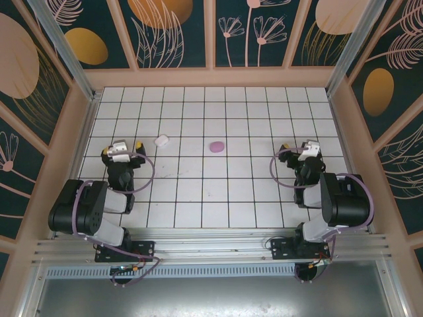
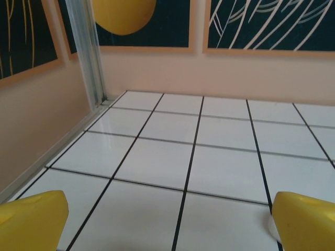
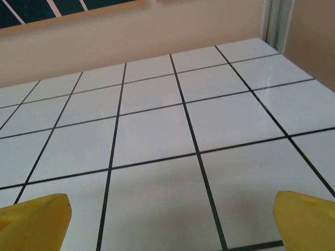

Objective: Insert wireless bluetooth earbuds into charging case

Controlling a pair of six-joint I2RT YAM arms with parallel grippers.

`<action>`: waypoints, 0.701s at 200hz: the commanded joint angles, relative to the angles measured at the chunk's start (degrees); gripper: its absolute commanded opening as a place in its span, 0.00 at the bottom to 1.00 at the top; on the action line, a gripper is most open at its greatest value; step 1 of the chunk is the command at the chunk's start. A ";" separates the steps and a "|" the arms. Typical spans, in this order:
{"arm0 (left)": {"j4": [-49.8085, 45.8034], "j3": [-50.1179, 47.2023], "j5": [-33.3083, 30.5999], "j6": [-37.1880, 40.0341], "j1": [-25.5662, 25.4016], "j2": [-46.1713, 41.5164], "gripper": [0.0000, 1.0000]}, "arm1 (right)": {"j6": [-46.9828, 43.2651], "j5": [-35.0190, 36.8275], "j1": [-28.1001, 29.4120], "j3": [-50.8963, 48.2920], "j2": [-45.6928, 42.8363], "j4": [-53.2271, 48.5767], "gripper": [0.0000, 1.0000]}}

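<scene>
Yellow fingers (image 2: 32, 219) apart — white tiles (image 2: 220, 172)

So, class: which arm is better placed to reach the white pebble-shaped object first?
Left. The left end effector, open, sits beside the white pebble-shaped object; the right end effector is far across the table, beyond the pink-purple pebble.

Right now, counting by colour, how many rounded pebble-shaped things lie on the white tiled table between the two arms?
white rounded pebble-shaped thing: 1
pink-purple rounded pebble-shaped thing: 1
Total: 2
</scene>
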 commanded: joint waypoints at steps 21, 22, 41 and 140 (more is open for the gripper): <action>-3.01 1.95 4.38 -1.74 1.81 0.03 0.99 | -1.52 0.32 0.90 1.48 0.23 2.37 0.99; -2.98 1.94 4.37 -1.72 1.81 0.03 0.98 | -1.48 0.36 0.93 1.50 0.20 2.38 0.99; -2.95 1.85 4.35 -1.76 1.82 0.03 0.99 | -1.53 0.48 1.03 1.44 0.23 2.40 0.99; -3.04 1.91 4.35 -1.69 1.82 0.00 0.98 | -1.61 0.32 1.04 1.66 0.34 2.18 0.99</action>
